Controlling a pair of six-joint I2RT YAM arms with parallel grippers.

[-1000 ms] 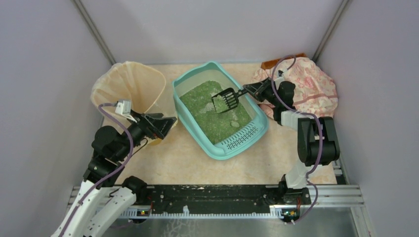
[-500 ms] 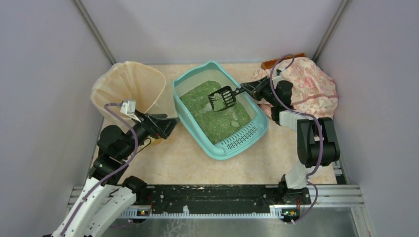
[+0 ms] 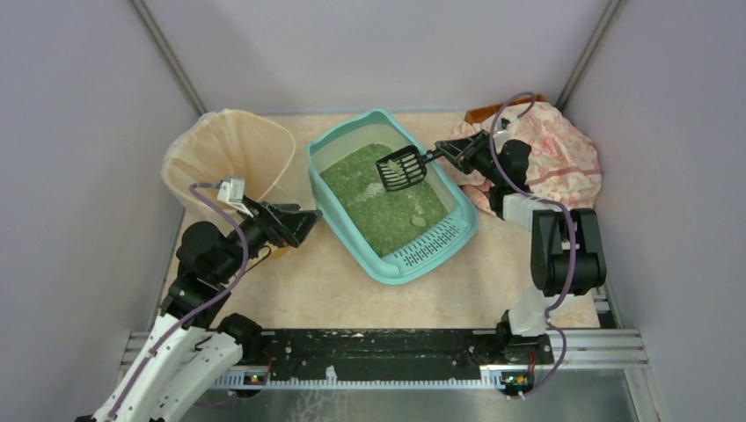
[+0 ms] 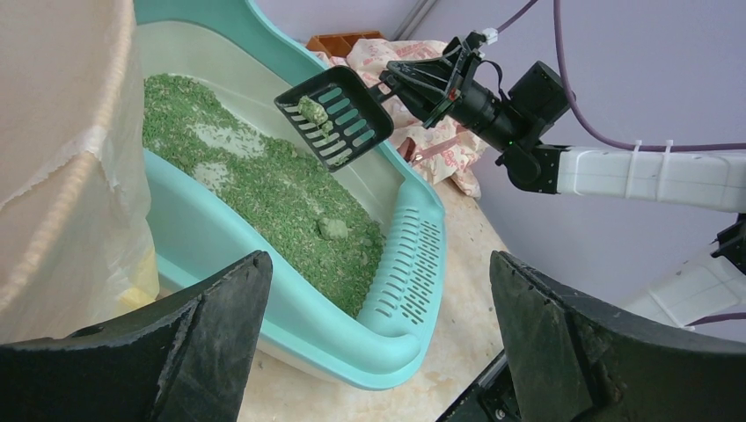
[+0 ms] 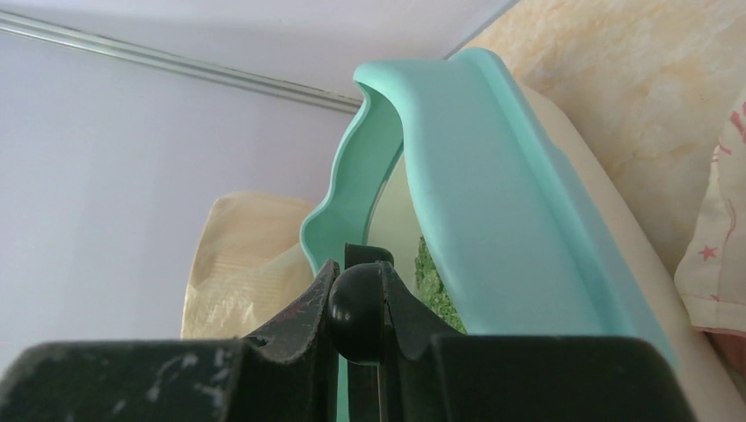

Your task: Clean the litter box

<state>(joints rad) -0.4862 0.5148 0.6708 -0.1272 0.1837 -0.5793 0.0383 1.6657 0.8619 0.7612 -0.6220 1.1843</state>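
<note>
Litter box point(image 3: 428, 243) sits just left of and below the right gripper point(image 3: 447, 156), green granules inside, one clump point(image 4: 332, 229) lying near the grate end. Right gripper's jaws pinch the handle of a black slotted scoop point(image 3: 400, 169), which hangs over the granules with another clump point(image 4: 310, 109) on its tilted blade. Left gripper point(image 3: 303, 217) is spread wide and empty, just beside the box wall, with the bag-lined bin point(image 3: 237, 154) beyond it.

Risks:
- The way to the bin crosses the rim, so a jolt could roll the clump off.
- The thin handle could twist in the pinch.
</note>
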